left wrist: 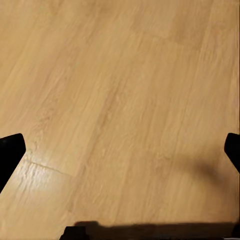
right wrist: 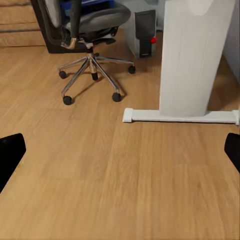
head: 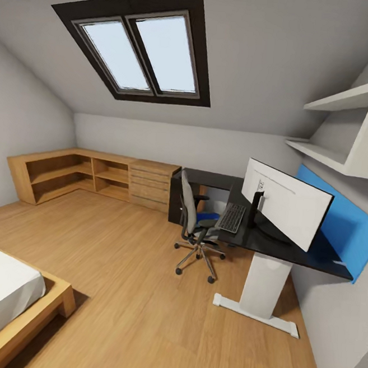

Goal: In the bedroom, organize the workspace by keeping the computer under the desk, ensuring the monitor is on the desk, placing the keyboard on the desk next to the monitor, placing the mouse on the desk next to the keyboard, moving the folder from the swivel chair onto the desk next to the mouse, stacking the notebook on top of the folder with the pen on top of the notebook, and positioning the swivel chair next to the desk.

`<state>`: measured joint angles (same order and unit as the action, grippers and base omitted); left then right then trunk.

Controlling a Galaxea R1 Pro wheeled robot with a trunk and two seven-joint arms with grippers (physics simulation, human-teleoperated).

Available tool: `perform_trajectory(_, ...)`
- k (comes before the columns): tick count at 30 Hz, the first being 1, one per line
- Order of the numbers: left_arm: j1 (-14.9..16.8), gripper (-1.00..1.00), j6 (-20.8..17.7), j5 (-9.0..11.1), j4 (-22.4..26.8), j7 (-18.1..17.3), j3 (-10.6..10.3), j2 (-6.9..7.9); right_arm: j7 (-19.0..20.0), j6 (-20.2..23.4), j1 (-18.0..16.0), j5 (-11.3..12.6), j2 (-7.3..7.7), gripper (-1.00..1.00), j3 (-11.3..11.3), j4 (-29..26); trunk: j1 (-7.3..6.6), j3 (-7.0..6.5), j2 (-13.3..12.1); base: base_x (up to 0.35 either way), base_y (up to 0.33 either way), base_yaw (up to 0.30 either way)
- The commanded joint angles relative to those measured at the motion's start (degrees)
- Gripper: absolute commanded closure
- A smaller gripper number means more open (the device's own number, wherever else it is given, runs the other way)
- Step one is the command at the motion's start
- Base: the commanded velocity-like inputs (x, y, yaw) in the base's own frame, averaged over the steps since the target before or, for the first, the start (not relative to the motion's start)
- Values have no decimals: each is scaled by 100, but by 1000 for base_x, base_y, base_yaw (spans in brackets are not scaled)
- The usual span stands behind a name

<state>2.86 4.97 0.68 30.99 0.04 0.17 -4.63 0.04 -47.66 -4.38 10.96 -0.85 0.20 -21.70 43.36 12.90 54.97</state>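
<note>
The black-topped desk (head: 290, 251) stands on a white leg (right wrist: 192, 55) along the right wall. On it, the monitor (head: 286, 202) shows its white back, with the keyboard (head: 232, 217) beside it. The swivel chair (head: 191, 213) is pulled up to the desk, and the blue folder (head: 208, 216) lies on its seat. Under the desk sits the computer (right wrist: 145, 32), past the chair's chrome base (right wrist: 92, 67). My left gripper (left wrist: 120, 152) and my right gripper (right wrist: 120, 155) hang open and empty over the wood floor. The mouse, notebook and pen are out of view.
A low oak shelf-and-drawer unit (head: 94, 178) lines the back wall under the skylight (head: 138, 50). A bed (head: 4, 296) fills the near left corner. White wall shelves (head: 341, 126) and a blue panel (head: 349, 222) hang above the desk. Wood floor (head: 129, 280) stretches between me and the chair.
</note>
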Motion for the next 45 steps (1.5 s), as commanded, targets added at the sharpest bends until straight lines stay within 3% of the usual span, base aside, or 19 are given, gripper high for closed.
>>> perform_trajectory(1,16,-100,31,56,4,4,21,-9,-1,-24,-75,22,3,-100,-2,37,-22,-18,-36,0,0,-168)
perform_trajectory(3,27,-100,40,177,4,12,84,-9,-1,-62,-138,19,15,-100,-2,135,-44,-48,-77,0,0,-200)
perform_trajectory(5,36,-100,52,550,8,-12,315,1,-2,-61,-192,26,59,-100,-4,405,-44,-52,-77,0,0,-167)
perform_trajectory(8,39,-100,109,715,6,-49,415,41,-3,-58,-208,37,47,-100,12,580,-44,-48,-77,0,0,-50)
perform_trajectory(10,39,-100,407,710,-56,-48,424,97,2,-72,-211,31,33,-100,22,621,-44,-46,-77,0,0,-13)
perform_trajectory(11,39,-100,1222,686,-569,-33,415,190,13,-56,-212,16,50,-100,38,646,-44,-46,-77,145,119,-1)
perform_trajectory(12,39,-100,1328,659,-647,-32,366,196,19,-60,-213,13,61,-100,40,649,-44,-46,-77,216,187,-1)
perform_trajectory(24,39,-100,1401,452,-778,-22,282,183,28,-63,-213,-21,43,-100,56,674,-44,-46,-77,263,222,0)
perform_trajectory(27,39,-100,1401,448,-783,-22,282,182,26,-60,-213,-187,42,-100,58,754,-44,-46,-77,296,197,0)
perform_trajectory(32,39,-100,1402,444,-787,-22,281,177,11,-59,-213,-921,41,-100,53,819,-44,-46,-77,302,185,0)
perform_trajectory(35,39,-100,1402,447,-787,-22,281,181,3,-68,-213,-1032,31,-100,45,825,-44,-46,-77,303,188,0)
perform_trajectory(45,39,-100,1402,451,-787,-22,281,182,-2,-68,-213,-1040,24,-100,47,825,-44,-81,-77,297,197,-146)
